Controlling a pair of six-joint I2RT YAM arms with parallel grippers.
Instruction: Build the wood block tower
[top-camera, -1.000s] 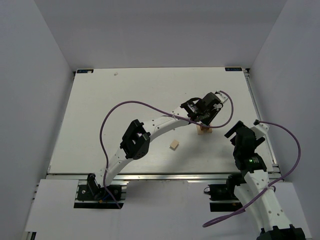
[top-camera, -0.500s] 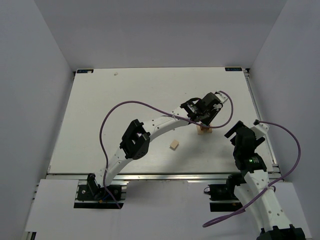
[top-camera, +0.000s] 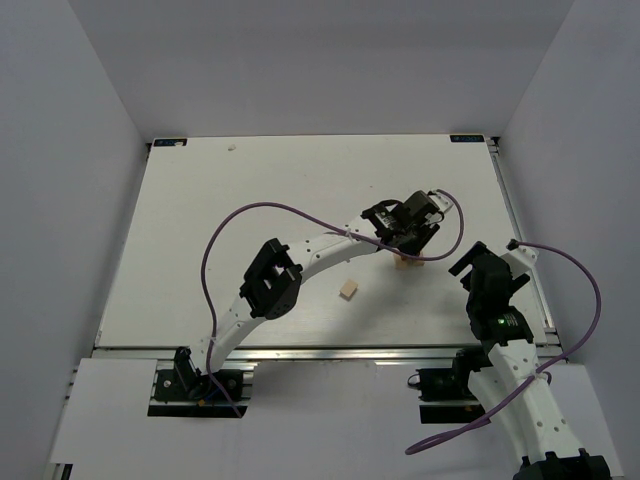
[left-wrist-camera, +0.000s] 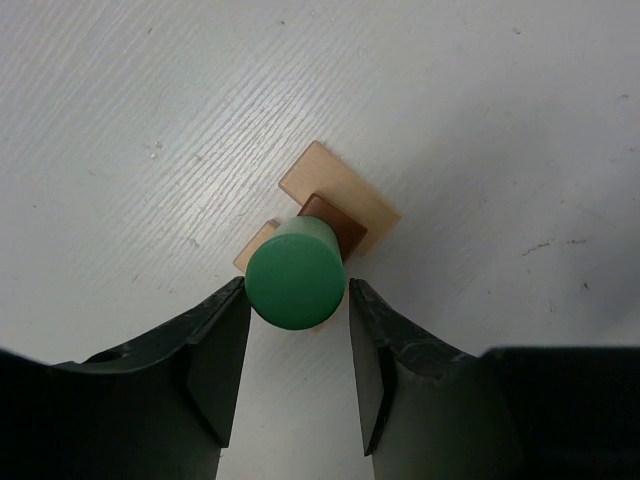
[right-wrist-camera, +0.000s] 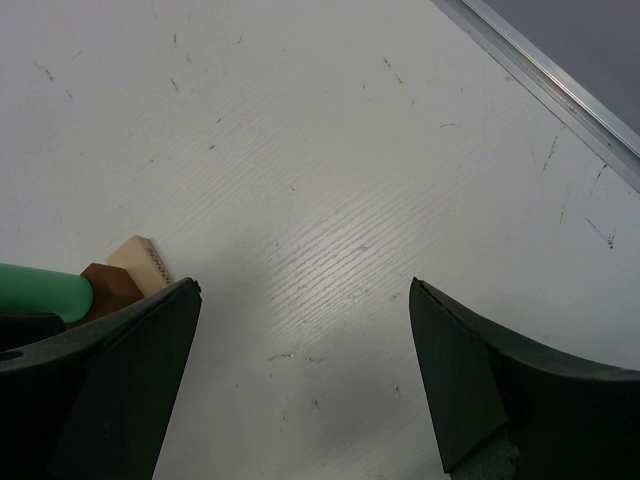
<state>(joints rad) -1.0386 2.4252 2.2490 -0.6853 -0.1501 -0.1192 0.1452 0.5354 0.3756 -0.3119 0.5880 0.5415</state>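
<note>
The wood block tower (top-camera: 406, 260) stands right of the table's middle. From above it shows a light tan block (left-wrist-camera: 340, 190) at the bottom, a dark brown block (left-wrist-camera: 335, 222) on it and an upright green cylinder (left-wrist-camera: 296, 272) on top. My left gripper (left-wrist-camera: 298, 292) hangs over the tower, its fingers on either side of the cylinder. The jaws are slightly parted, with a thin gap on the right side. My right gripper (right-wrist-camera: 305, 290) is wide open and empty over bare table just right of the tower. The cylinder (right-wrist-camera: 40, 290) shows at its left edge.
A loose light tan block (top-camera: 348, 290) lies on the table left of the tower, in front of the left arm's forearm. The table's metal edge rail (right-wrist-camera: 540, 80) runs close on the right. White walls enclose the table.
The left gripper's jaws have parted a little from the green cylinder, which stays standing on the tower. The right arm has not moved.
</note>
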